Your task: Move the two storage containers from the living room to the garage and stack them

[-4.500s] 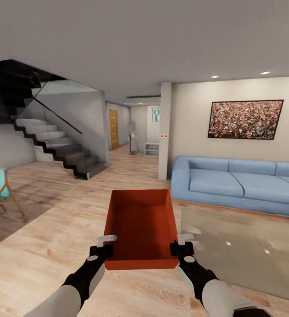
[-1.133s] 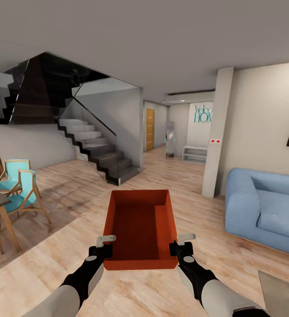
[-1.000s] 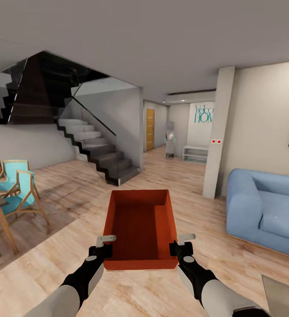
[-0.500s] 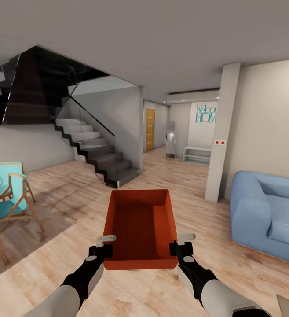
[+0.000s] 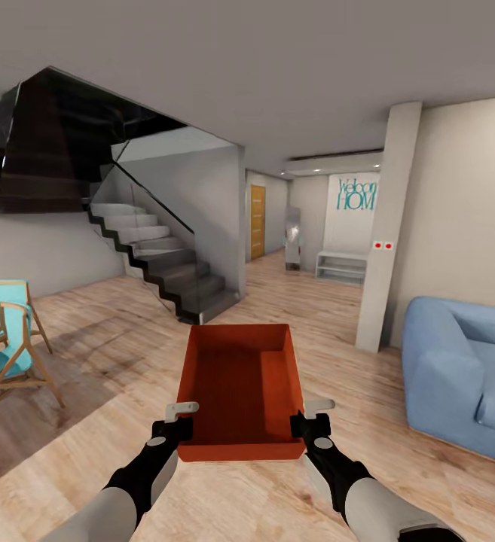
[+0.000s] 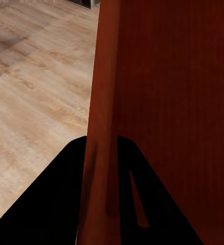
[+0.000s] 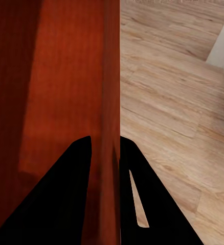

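A: How do the jaws stand? The left jaws (image 5: 178,418) are closed on the left wall of the orange bin (image 5: 239,388), near its near corner; the left wrist view shows that thin wall pinched between the two dark fingers (image 6: 66,204). The right jaws (image 5: 311,416) are closed the same way on the right wall (image 7: 109,102).

B: So the bin hangs between the two arms, clear of the wood floor (image 5: 96,421), in the living room and not the garage.

A: Yes, with the open side up and nothing seen inside it. The risk, as judged from here, is the grip itself: each side holds only a thin plain wall at the near end, so most of the bin sticks out far ahead. A jolt of the base could let a wall slide out of one pair of jaws and tip the bin.

B: And farther out?

A: The staircase (image 5: 157,263) stands far left, a white pillar (image 5: 386,226) far right, the blue sofa (image 5: 465,376) at the right, wooden chairs (image 5: 2,354) at the left. The hallway between staircase and pillar is narrow; a wide turn could knock the bin's far corner against one of them.
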`<state>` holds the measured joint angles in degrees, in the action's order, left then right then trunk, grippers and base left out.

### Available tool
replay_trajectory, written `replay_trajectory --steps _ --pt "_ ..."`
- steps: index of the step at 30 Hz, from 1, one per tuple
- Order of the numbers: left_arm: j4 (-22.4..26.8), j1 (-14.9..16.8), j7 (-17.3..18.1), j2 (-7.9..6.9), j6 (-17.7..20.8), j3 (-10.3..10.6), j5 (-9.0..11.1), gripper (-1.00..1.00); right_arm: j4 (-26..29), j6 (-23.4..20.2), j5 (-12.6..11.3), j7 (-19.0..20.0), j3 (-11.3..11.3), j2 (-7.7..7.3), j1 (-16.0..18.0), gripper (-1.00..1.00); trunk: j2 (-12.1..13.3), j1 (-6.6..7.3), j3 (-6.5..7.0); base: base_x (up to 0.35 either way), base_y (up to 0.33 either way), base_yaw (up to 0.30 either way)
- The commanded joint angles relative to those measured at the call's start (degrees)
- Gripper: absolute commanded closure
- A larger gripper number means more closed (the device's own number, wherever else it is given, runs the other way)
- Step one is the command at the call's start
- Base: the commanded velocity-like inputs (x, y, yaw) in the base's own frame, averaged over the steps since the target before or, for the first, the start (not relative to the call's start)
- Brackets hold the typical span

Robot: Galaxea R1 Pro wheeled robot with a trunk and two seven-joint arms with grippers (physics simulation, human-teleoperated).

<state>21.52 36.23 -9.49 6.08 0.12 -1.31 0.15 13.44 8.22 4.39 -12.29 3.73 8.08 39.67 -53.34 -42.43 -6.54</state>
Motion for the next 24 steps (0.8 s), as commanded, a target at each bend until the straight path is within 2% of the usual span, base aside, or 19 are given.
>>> replay_trajectory --steps 1,15,24 --pt "0.28 0.07 -0.36 -0.02 0.05 -0.29 -0.66 1.0 -0.25 0.08 -0.17 -0.56 -0.3 -0.26 0.05 1.0 -0.06 -0.04 -0.08 0.322 0.0 0.0" --pt "0.27 0.07 -0.36 0.0 0.05 -0.28 -0.67 1.0 -0.25 0.06 -0.17 -0.63 -0.3 -0.26 0.05 1.0 -0.06 -0.04 -0.08 0.322 0.0 -0.008" --pt "0.28 0.07 -0.36 0.0 0.05 -0.27 -0.65 1.0 -0.25 0.04 -0.17 -0.49 -0.3 -0.22 0.05 1.0 -0.06 -0.04 -0.08 0.322 0.0 -0.215"
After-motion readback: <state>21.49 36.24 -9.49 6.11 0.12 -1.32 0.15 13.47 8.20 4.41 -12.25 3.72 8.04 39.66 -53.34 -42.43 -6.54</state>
